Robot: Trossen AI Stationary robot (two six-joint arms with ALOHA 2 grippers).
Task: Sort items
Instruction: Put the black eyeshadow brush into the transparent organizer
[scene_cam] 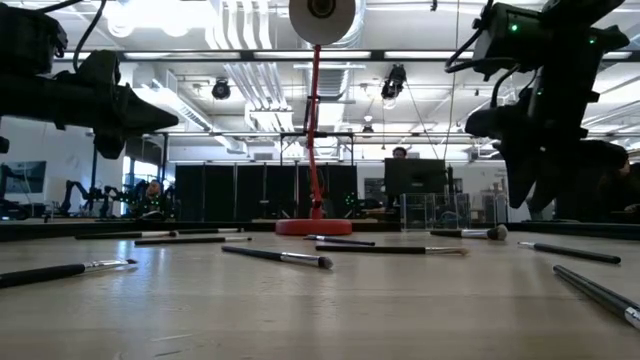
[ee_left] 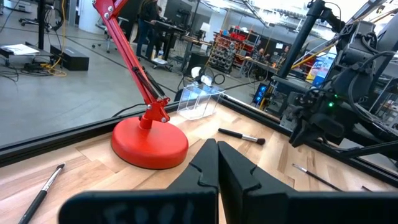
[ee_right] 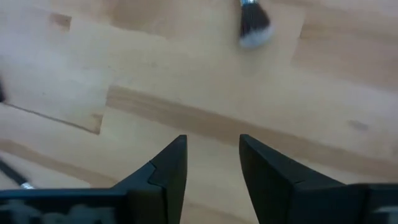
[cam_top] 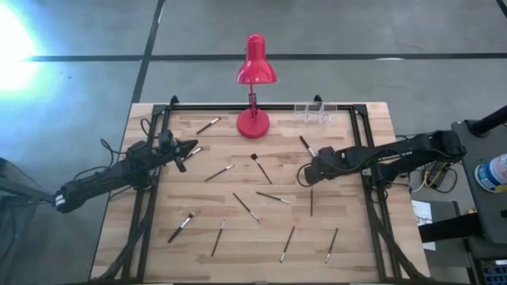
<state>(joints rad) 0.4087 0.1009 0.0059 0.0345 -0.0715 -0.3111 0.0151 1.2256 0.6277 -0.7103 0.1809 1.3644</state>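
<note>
Right end effector, fingers parted and empty, above the surface; nearest item: dark-handled brush toward 11 o'clock in the high view, axis 11-to-5, bristles at 5; left end effector shut, farther.

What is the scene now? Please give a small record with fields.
table: wooden top
brushes: about a dozen brushes scattered flat, none held
lamp: red desk lamp upright at the far edge
left gripper: left gripper shut, empty, above the table's left side
right gripper: right gripper open, empty, over bare wood right of centre
</note>
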